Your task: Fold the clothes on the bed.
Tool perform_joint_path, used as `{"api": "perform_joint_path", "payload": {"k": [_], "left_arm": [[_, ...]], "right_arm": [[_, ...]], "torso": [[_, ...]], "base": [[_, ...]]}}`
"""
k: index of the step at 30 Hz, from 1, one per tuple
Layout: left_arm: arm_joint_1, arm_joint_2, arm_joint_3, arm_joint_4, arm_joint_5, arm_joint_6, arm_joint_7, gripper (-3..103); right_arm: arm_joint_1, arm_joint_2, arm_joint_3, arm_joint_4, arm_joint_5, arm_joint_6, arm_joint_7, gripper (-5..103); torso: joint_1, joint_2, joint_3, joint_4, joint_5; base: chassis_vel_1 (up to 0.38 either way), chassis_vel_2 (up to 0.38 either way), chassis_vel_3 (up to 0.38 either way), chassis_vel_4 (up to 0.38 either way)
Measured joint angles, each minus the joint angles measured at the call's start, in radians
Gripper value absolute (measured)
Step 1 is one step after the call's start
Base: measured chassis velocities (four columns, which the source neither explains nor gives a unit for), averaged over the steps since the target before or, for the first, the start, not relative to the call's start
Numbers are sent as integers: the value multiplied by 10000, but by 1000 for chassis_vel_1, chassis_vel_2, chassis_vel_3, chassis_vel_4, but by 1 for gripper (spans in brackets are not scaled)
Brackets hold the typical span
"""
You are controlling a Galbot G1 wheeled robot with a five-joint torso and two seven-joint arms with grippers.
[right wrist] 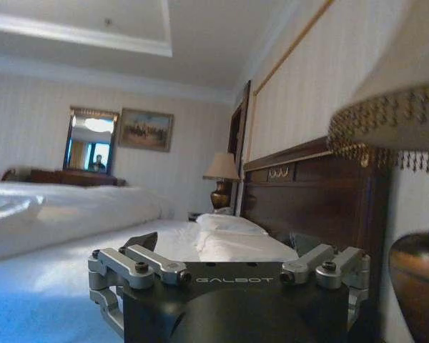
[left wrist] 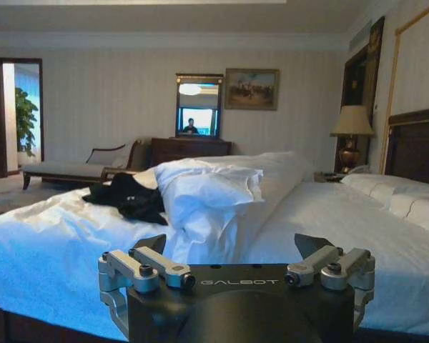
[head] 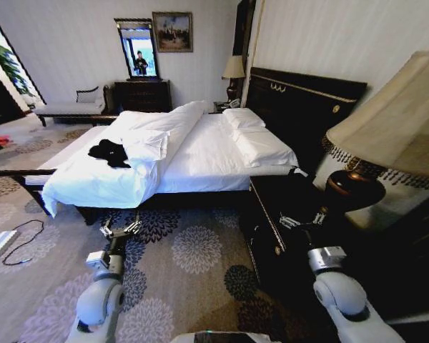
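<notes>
Black crumpled T-shirt (head: 109, 152) on bed (head: 200, 161), its lettering hidden.

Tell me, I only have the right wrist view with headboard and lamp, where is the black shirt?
Observer: The black T-shirt lies bunched on the white duvet near the foot of the bed, on the robot's left.
Operator: Is the left arm near it?
Observer: No. The left gripper hangs open over the carpet, short of the bed's edge.
Operator: What's under my right gripper?
Observer: The right gripper, open, is above the dark nightstand beside the table lamp.
</notes>
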Motion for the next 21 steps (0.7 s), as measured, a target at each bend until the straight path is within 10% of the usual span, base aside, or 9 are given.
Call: {"api": "perform_joint_path", "payload": {"k": [21], "left_arm": [[843, -557, -369, -480, -480, -169, -714, 100]], "right_arm": [[133, 1538, -252, -105, -1308, 229, 865, 100]], "torso": [[0, 1, 0, -2, -1]], "base": [[0, 0, 0, 0]]}}
